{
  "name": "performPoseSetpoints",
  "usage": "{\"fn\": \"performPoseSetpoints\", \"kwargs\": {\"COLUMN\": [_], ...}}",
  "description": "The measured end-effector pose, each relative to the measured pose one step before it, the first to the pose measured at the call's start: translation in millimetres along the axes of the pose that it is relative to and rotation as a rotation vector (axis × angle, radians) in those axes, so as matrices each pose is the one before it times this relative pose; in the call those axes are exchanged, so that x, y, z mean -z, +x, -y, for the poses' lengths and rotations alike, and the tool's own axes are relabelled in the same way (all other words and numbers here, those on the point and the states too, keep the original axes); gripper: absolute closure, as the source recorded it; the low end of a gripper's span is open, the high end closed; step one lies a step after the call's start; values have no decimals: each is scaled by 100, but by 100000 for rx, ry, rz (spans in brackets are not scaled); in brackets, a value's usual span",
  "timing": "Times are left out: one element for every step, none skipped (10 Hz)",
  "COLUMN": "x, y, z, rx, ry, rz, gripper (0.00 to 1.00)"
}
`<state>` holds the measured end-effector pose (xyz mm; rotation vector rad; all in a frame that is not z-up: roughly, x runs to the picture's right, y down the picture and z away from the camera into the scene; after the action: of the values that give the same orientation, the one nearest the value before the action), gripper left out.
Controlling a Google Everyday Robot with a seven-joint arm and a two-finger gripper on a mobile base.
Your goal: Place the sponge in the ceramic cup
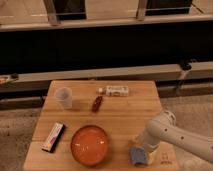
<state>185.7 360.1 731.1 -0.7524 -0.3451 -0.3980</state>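
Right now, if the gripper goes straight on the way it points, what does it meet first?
Most likely the sponge. The gripper points downward at the table's front right corner, directly over the sponge, though the gap between them is hard to judge.
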Motion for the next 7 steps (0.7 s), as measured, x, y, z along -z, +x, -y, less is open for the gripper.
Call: {"fn": "performPoseSetpoints", "kwargs": {"x": [-182,-147,-136,-124,-76,27,124], "y": [63,94,167,164,79,4,47], "z": [-2,-116,-210,-215,-39,-25,-136], "rx": [-3,-67,-92,-229,-80,-51,-137], "ry": [42,-61,-17,81,92,-5,-278], "rz": [187,148,301,342,335,110,-11], "gripper": [20,20,22,27,29,30,36]}}
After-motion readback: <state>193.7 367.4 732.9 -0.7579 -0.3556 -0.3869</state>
